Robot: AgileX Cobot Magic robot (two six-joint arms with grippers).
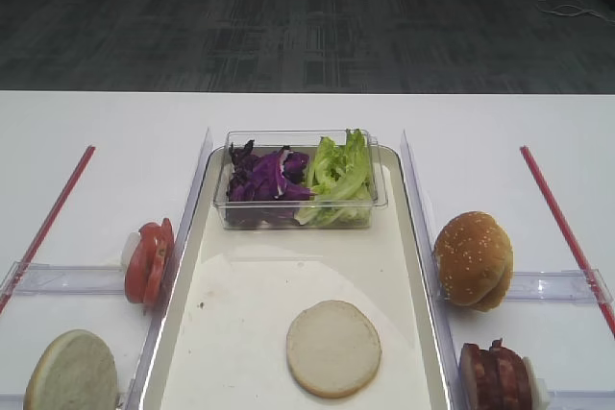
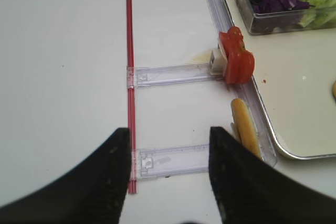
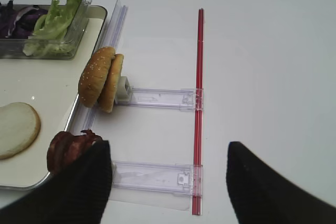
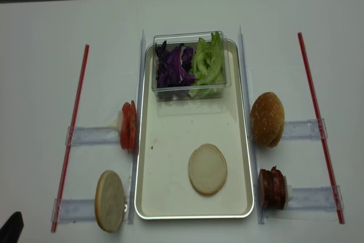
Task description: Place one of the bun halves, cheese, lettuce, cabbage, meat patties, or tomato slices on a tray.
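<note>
On the long rectangular tray with its cream-white bottom and silvery rim, we see one round pale bun half lying flat near the front, well apart from the small clear plastic box at the far end. That box holds dark purple shredded cabbage on its left side and bright green ruffled lettuce on its right. Just outside the tray's left rim, thin red tomato slices stand on edge, and a second bun half stands on edge nearer the front. Beside the right rim sit a domed sesame-seeded bun and dark reddish-brown meat patties on edge. We see our left gripper and right gripper both spread apart above the white table, each grasping nothing.
</note>
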